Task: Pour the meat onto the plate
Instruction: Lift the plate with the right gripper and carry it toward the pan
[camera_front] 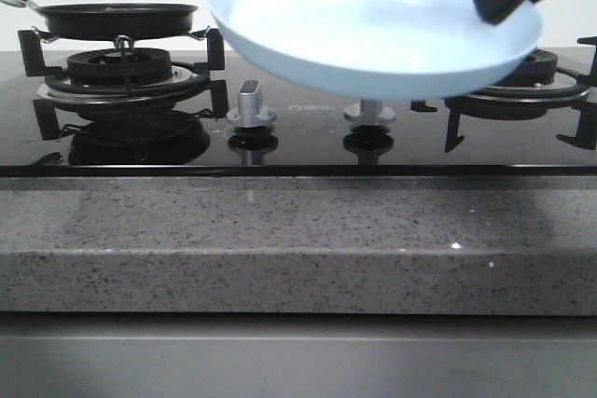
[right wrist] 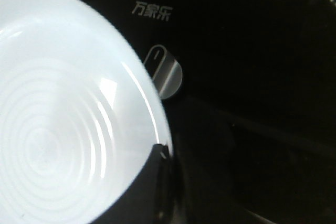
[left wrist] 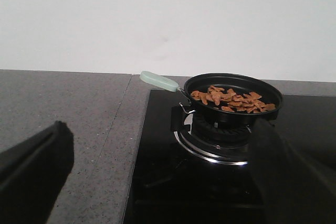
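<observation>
Plate (camera_front: 373,30), pinched at its rim by right gripper (camera_front: 499,8), hangs tilted above the knobs (camera_front: 252,104); it may slip. Left gripper (left wrist: 157,182) gapes short of the pan (left wrist: 233,98) holding meat (left wrist: 231,100).

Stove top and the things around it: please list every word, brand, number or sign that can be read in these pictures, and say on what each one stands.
"万家乐": pale brand lettering on the black glass stove top, just above a silver knob.
Small pale mark on the glass between the two knobs in the front view: probably the same brand, too small and blurred to read.
The plate, frying pan and its handle: no text visible.
</observation>
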